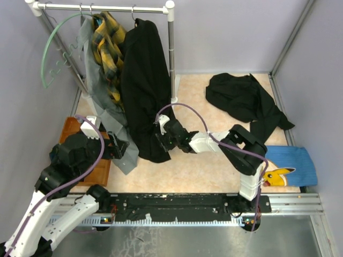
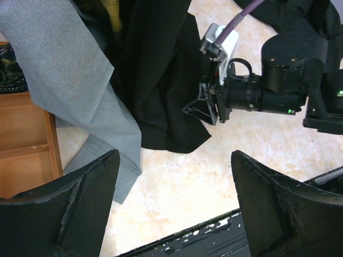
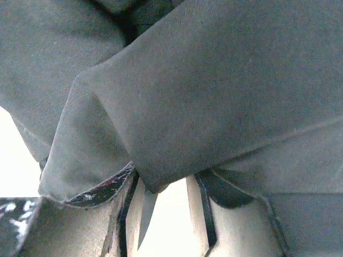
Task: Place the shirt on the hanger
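Against the hanging shirt (image 1: pixel 142 91), right pincer (image 1: pixel 162 142) — grip unclear; left pincer (image 2: pixel 174 176) gapes wide, empty

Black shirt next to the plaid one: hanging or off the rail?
Hanging. The black shirt drapes full-length from a hook over the rail; the hanger itself is hidden by fabric.

The right hand (image 2: pixel 195 108) rests against the hanging black shirt (image 2: pixel 161 80), beside a gray garment (image 2: pixel 69 69).
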Action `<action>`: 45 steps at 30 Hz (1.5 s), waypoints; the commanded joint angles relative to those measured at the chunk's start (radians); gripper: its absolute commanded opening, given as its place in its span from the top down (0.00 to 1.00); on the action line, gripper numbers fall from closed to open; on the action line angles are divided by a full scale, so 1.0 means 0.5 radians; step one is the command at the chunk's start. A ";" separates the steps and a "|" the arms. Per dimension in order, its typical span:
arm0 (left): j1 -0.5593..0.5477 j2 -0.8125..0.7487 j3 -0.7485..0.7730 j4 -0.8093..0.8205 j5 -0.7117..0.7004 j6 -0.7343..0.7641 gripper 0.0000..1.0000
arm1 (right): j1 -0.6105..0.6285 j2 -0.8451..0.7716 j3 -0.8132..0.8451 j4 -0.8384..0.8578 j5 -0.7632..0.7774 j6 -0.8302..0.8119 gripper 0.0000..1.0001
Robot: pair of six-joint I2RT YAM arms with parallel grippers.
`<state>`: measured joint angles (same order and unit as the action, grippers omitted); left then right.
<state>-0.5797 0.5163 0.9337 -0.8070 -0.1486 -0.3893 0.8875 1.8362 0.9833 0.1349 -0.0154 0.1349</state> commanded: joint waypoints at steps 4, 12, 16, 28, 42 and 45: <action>0.012 -0.011 0.007 0.030 -0.004 -0.018 0.10 | 0.004 0.319 0.262 0.199 -0.012 0.043 0.65; 0.012 -0.019 0.022 0.002 -0.017 -0.030 0.10 | 0.008 0.756 0.878 0.220 -0.102 0.111 0.54; 0.012 -0.023 0.046 -0.022 -0.025 -0.035 0.10 | 0.008 0.980 1.314 0.185 -0.210 0.074 0.49; 0.012 -0.047 0.063 -0.072 -0.056 -0.054 0.10 | -0.004 0.920 1.522 0.465 -0.449 0.001 0.38; 0.012 -0.020 -0.032 0.038 0.016 -0.071 0.10 | -0.006 -0.456 -0.183 0.629 -0.009 -0.094 0.15; 0.012 -0.022 -0.037 0.039 0.022 -0.075 0.10 | -0.051 -0.652 -0.246 0.387 0.165 -0.089 0.11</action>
<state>-0.5797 0.5056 0.9257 -0.8215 -0.1555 -0.4164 0.8814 1.6421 0.8879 0.3748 -0.0582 0.1047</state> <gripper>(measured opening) 0.900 0.875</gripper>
